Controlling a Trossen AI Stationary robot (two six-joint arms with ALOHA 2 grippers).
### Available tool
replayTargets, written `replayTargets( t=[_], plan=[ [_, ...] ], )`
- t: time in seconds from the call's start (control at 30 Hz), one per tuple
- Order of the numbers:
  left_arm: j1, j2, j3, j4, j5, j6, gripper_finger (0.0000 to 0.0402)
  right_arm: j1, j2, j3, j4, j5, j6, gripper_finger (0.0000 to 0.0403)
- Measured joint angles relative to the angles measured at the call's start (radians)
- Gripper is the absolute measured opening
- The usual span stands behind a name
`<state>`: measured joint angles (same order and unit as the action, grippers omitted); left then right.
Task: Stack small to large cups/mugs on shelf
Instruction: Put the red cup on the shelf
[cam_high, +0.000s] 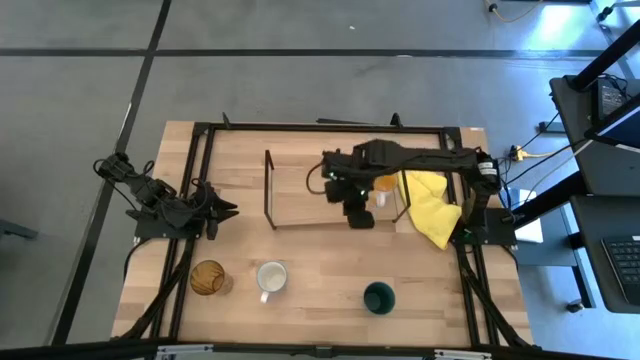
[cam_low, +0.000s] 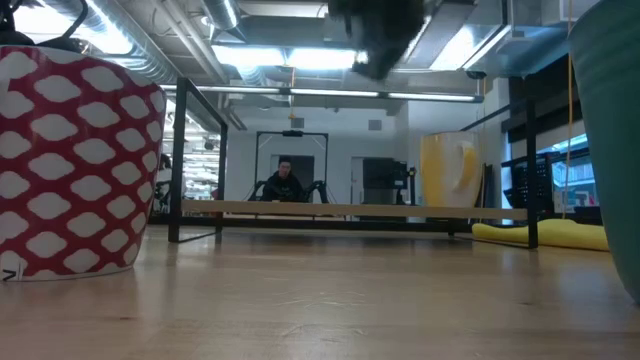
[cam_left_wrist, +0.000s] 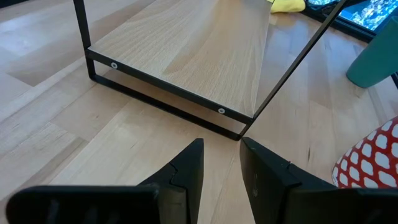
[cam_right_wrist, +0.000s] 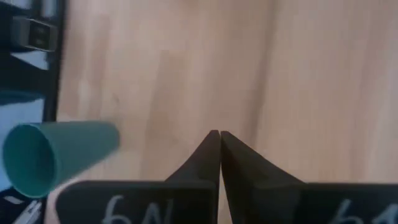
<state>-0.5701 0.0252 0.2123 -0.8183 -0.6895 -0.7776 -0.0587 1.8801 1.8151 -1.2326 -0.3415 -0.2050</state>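
Right pincer (cam_right_wrist: 219, 138) pressed together, empty, above bare table (cam_right_wrist: 186, 62) beside green cup (cam_right_wrist: 56, 154).

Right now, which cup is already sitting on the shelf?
The orange mug, at the shelf's right end. The amber glass, white mug and green cup all stand on the table's front.

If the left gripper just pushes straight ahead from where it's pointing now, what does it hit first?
Most likely the shelf: in the left wrist view the left gripper points at the near corner of its black wire frame, with only bare table between. The red-and-white mug sits off to the side. Depth is uncertain.
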Motion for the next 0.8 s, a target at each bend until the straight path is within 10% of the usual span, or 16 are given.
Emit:
replayTargets(
  t=[0.3,0.8],
  plan=[
    [0.001,0.0,0.0,0.0,0.0,0.0,0.0098,0.147,-0.001,0.203,-0.015,0.196,-0.067,0.0039],
    [0.001,0.0,0.0,0.0,0.0,0.0,0.0098,0.201,0.105,0.268,0.294,0.205,0.254,0.0234]
  ],
)
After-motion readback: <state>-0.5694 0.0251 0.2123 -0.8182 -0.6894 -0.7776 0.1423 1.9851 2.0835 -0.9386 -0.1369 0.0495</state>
